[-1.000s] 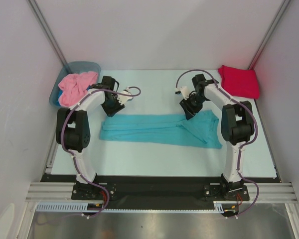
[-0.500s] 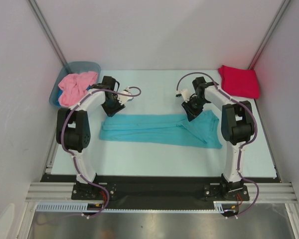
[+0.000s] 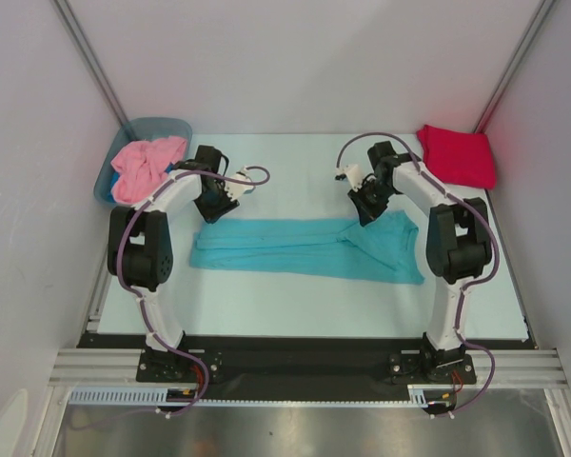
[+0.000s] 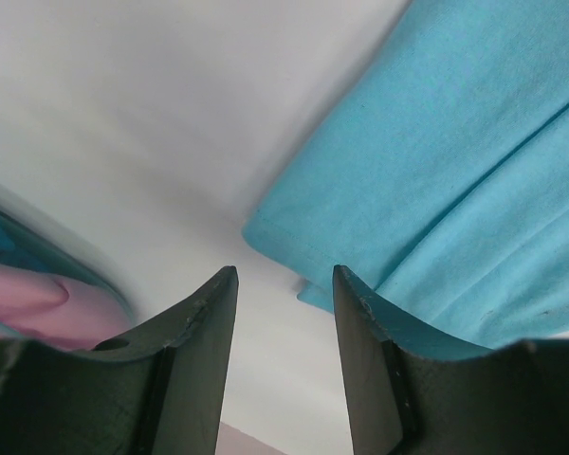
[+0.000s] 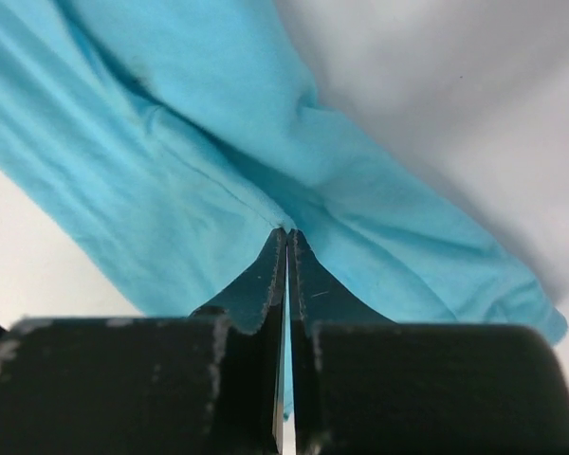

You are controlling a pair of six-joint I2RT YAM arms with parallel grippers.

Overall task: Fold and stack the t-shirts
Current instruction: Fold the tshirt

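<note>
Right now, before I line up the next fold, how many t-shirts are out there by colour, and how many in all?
turquoise t-shirt: 1, laid out long across the middle of the table
crimson red t-shirt: 1, folded in the far right corner
pink t-shirt: 1, bunched in the grey-blue tub
blue t-shirt: 1, under the pink one in the tub
Total: at least 4 t-shirts

Top camera looks down — wrist cameras close above the turquoise t-shirt [image 3: 300,249].

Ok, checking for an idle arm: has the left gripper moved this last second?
No. The left gripper holds the same spot right of the grey-blue tub, above the turquoise t-shirt's left end.
</note>
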